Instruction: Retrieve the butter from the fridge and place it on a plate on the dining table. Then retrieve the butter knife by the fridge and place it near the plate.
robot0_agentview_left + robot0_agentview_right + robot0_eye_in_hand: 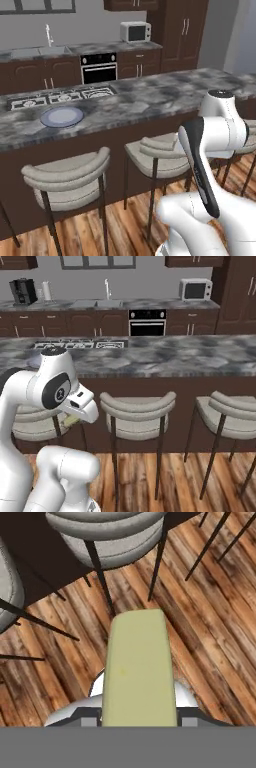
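The butter point(139, 667), a pale-yellow stick, sits between the fingers of my gripper point(139, 718), which is shut on it. In the hand view it hangs over the wooden floor, in front of the stools. From the right base view the butter point(71, 419) pokes out under my hand, low beside the table's base. The round blue-grey plate point(62, 116) lies on the dining table point(150, 97) at its left part, well above and beyond the hand. The fridge and the butter knife are out of view.
Grey padded stools point(67, 177) point(157, 155) point(137, 408) point(230, 416) stand along the near side of the table. A cooktop point(60, 97) is set into the tabletop behind the plate. The back counter holds a sink, oven point(98, 67) and microwave point(135, 31).
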Robot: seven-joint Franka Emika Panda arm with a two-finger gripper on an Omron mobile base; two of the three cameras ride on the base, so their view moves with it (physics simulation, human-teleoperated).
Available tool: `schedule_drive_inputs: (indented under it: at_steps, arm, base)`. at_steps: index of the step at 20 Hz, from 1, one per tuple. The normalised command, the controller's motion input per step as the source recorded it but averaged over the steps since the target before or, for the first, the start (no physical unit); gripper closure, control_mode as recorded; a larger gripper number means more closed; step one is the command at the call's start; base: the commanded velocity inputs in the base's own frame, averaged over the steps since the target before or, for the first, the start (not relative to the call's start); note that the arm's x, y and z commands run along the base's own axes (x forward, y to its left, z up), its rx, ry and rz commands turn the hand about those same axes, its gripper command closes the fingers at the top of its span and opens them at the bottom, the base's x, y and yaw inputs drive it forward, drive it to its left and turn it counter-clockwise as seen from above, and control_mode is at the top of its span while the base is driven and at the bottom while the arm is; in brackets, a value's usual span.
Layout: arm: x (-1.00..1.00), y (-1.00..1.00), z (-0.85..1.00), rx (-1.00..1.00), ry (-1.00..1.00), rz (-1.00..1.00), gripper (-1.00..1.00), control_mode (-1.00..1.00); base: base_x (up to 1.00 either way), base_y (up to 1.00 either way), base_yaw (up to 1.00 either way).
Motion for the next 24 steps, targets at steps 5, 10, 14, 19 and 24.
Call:
schedule_drive_inputs:
  at_steps: [5, 10, 14, 19, 24]
  arm:
    - [0.0, 0.0, 0.0, 0.0, 0.0, 0.0, 1.0, 1.0]
    - [0.0, 0.0, 0.0, 0.0, 0.0, 0.0, 1.0, 1.0]
    - [0.0, 0.0, 0.0, 0.0, 0.0, 0.0, 1.0, 1.0]
    - [0.0, 0.0, 0.0, 0.0, 0.0, 0.0, 1.0, 1.0]
    - [0.0, 0.0, 0.0, 0.0, 0.0, 0.0, 1.0, 1.0]
  base:
    - [0.11, 0.89, 0.34]
    - [0.58, 0.62, 0.17]
    - [0.06, 0.38, 0.25]
    - [0.07, 0.45, 0.13]
    - [0.64, 0.05, 0.0]
